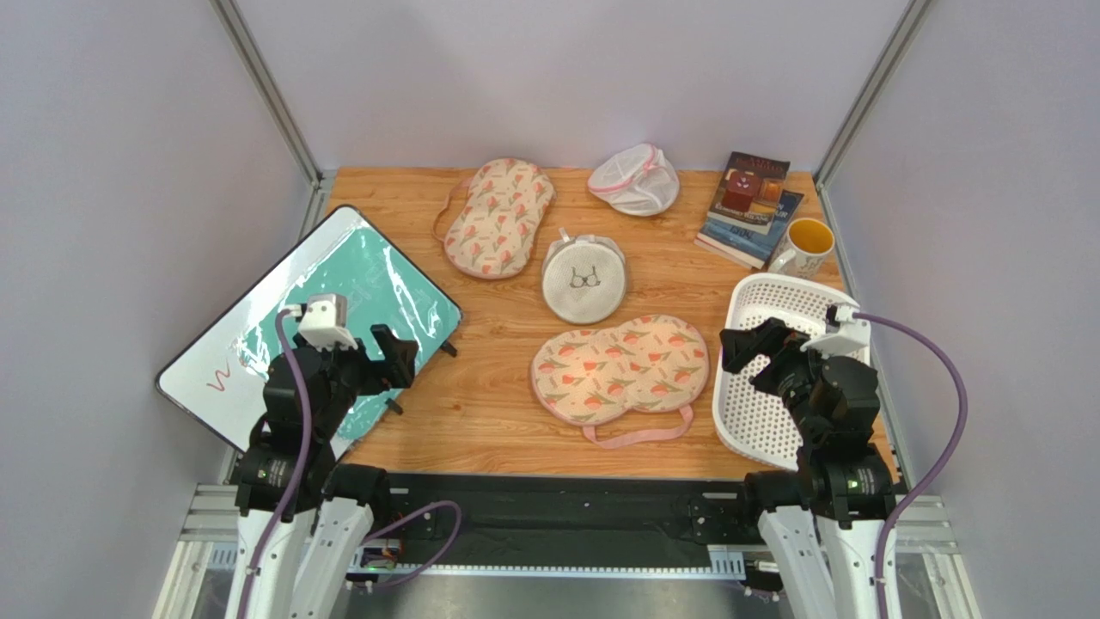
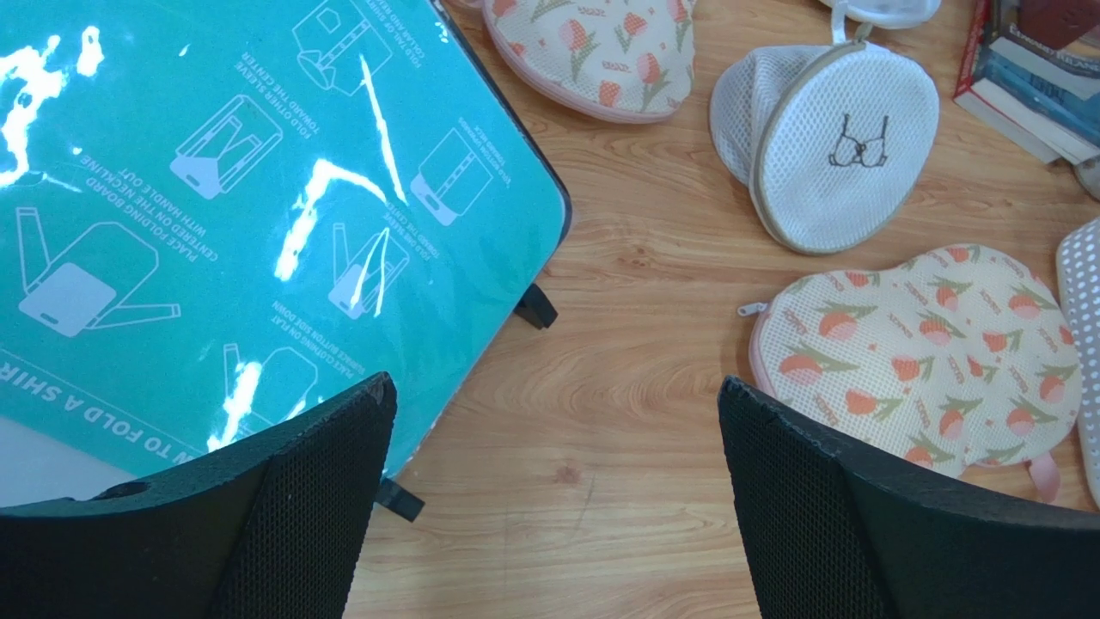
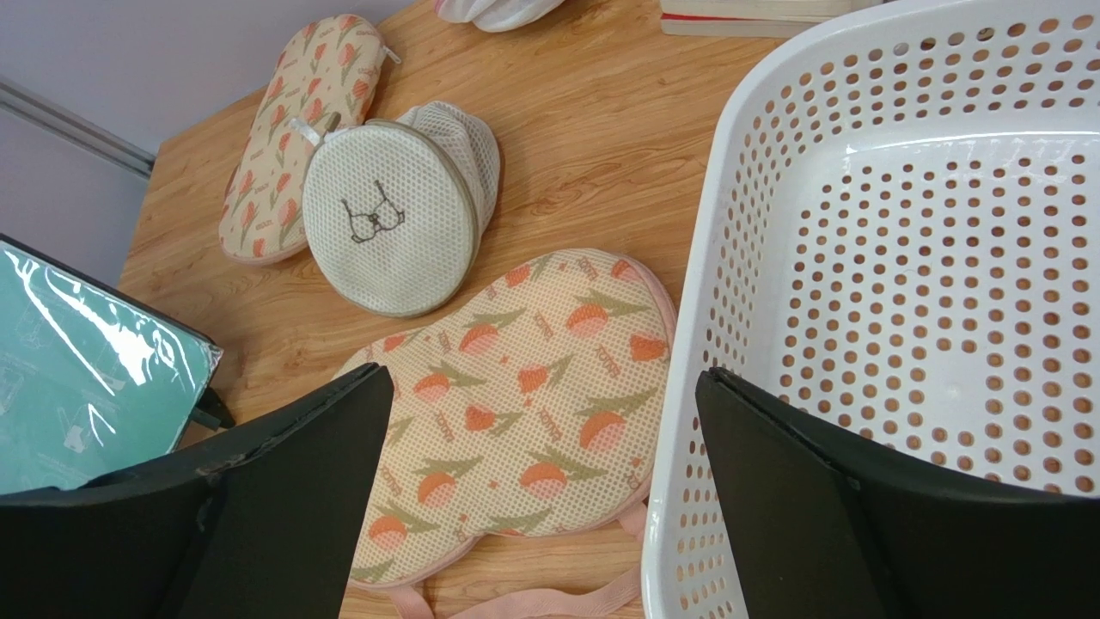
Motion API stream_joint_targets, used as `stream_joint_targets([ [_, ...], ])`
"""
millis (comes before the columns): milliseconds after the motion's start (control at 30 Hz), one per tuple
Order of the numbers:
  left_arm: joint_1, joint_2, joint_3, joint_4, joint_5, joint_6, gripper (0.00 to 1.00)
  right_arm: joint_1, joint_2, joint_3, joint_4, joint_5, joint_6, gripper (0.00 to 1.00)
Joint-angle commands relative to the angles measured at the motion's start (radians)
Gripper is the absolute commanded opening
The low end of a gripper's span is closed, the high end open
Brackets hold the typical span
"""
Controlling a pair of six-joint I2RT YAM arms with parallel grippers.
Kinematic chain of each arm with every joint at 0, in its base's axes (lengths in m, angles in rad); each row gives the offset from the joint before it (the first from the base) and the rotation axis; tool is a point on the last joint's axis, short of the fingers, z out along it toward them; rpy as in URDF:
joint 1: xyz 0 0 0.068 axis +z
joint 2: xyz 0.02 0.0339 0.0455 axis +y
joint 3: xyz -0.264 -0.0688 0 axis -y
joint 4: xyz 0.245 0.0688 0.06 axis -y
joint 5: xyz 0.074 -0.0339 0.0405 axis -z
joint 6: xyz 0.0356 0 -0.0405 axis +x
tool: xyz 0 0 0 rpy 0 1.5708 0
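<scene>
the nearer tulip-print pouch (image 1: 620, 368) is a flat, peanut-shaped case of cream fabric with pink-orange tulips and green leaves, edged in pale pink, with a pink strap trailing from its near edge. it lies on the wooden tabletop (image 1: 478, 400) between the two arms, its right end just beside the white perforated basket (image 1: 772, 299). the right gripper (image 1: 755, 357) hangs above the seam where pouch and basket meet, its two fingers spread wide with nothing between them; in the right wrist view the pouch shows under the left finger and the basket's rim under the right one. the left gripper (image 1: 394, 359) is also spread wide and holds nothing, hovering over the near right corner of the teal shirt folding board (image 1: 349, 277), which is printed with white folding diagrams and wrapped in glossy film. the pouch lies well to this gripper's right. behind the pouch sits a round white mesh laundry bag (image 1: 584, 277) with a bra icon, and farther back a second tulip-print pouch (image 1: 500, 217), another mesh bag (image 1: 635, 178), a stack of books (image 1: 749, 206) and a yellow mug (image 1: 807, 243).
</scene>
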Motion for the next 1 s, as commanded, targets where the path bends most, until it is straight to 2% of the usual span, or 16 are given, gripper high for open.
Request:
stream_joint_targets([
  [0, -0.001, -0.008, 0.038, -0.015, -0.039, 0.000, 1.00, 0.005, -0.006, 0.004, 0.019, -0.021, -0.009, 0.96],
  [233, -0.003, 0.004, 0.020, -0.002, -0.007, 0.006, 1.00, 0.005, -0.006, 0.001, 0.024, -0.033, -0.012, 0.96],
  [400, -0.042, 0.151, 0.041, -0.016, 0.003, 0.002, 0.93, 0.007, 0.021, -0.003, 0.039, -0.088, -0.024, 0.95],
  [433, -0.067, 0.177, 0.051, -0.018, -0.021, -0.013, 0.93, 0.005, 0.026, -0.006, 0.042, -0.096, -0.026, 0.95],
  [500, -0.192, 0.245, 0.057, 0.008, -0.057, -0.090, 0.93, 0.007, 0.043, -0.009, 0.048, -0.109, -0.027, 0.95],
  [533, -0.251, 0.266, 0.055, 0.028, -0.147, -0.111, 0.93, 0.005, 0.044, -0.010, 0.050, -0.113, -0.027, 0.94],
  [567, -0.371, 0.312, 0.057, 0.074, -0.190, -0.148, 0.93, 0.005, 0.051, -0.012, 0.048, -0.114, -0.029, 0.94],
  [633, -0.482, 0.372, 0.060, 0.120, -0.223, -0.176, 0.94, 0.005, 0.051, -0.010, 0.050, -0.116, -0.030, 0.94],
  [667, -0.513, 0.474, 0.060, 0.198, -0.176, -0.228, 0.94, 0.005, 0.046, -0.010, 0.053, -0.123, -0.030, 0.94],
  [733, -0.552, 0.564, 0.035, 0.266, -0.091, -0.262, 0.94, 0.005, 0.043, -0.015, 0.056, -0.131, -0.030, 0.94],
  [767, -0.569, 0.587, 0.022, 0.333, -0.077, -0.282, 0.94, 0.007, 0.041, -0.015, 0.056, -0.132, -0.030, 0.94],
  [967, -0.676, 0.740, -0.043, 0.504, -0.069, -0.372, 0.95, 0.007, 0.043, -0.019, 0.060, -0.139, -0.033, 0.94],
])
